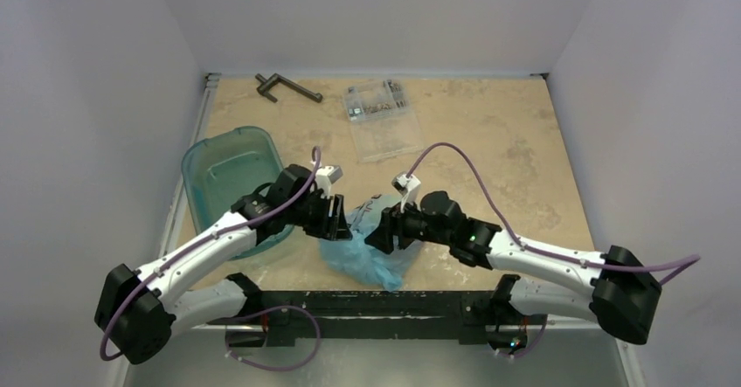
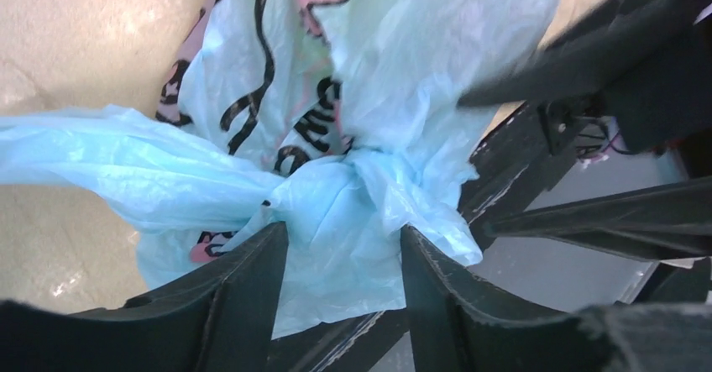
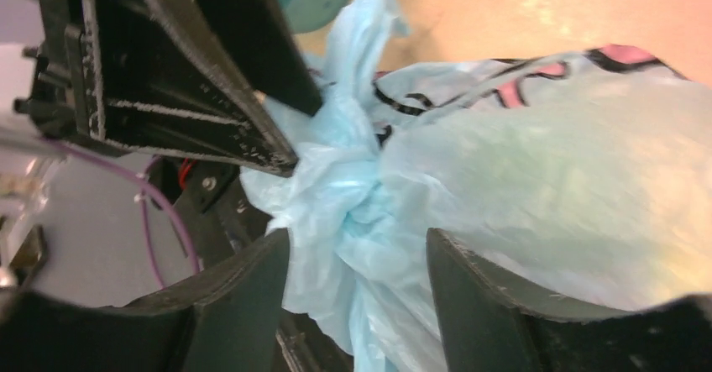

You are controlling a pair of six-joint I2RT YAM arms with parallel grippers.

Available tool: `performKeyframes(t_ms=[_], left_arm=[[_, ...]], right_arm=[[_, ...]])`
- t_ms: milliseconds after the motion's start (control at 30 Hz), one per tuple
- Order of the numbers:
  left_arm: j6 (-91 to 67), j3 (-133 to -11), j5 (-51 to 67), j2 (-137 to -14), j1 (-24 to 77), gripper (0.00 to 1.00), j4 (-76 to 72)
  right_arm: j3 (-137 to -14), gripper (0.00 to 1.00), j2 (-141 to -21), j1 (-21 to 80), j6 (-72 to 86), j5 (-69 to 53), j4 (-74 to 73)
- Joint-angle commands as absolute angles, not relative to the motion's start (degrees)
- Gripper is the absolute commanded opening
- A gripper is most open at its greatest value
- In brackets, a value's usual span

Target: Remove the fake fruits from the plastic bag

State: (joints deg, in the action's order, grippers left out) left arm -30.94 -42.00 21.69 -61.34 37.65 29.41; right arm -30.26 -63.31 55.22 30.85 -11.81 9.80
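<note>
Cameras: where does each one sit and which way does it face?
Top: above and behind the arms, looking down at the table; both show, left end effector and right end effector either side of the bag.
Left wrist: on the left arm, looking along its own fingers at the bag's knot; the right end effector shows upper right.
Right wrist: on the right arm, looking along its fingers at that knot; the left end effector shows upper left.
Shared: both wrist views see the knot.
</note>
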Motion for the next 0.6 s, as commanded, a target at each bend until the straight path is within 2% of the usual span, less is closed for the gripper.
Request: performKeyframes(t_ms=[0,100,200,333,400,567], left_arm=[[-31.3,-38.1,20.9,-56.5,38.0,0.50,25.7],[-30.4,-36.0,24.7,-55.2,37.9,0.47,21.9],[-30.1,-35.3,27.2,-54.9,37.9,0.48,20.2],[-29.5,-35.4,28.9,-53.6,38.1,0.68,19.5],[-28.8,-36.1,28.8,-54.5,38.4,0.71,20.5],[-29.0,-38.3,28.1,-58.9,41.0,0.72,18.9]], right_arm=[[-27.3,0.70,-59.1,55.4,36.8,1.7,3.7],[-25.3,0.74,-60.0,55.4,38.2,5.1,7.5],[-28.6,0.70,-63.8,55.4,38.4,13.3,3.9],[-31.8,0.66,-67.6,55.4,41.4,22.9,0.1],[-32.6,0.62,-67.7,55.4,42.7,27.1,-1.5],[-34.0,0.42,-65.6,55.4,41.9,32.9,-0.3]])
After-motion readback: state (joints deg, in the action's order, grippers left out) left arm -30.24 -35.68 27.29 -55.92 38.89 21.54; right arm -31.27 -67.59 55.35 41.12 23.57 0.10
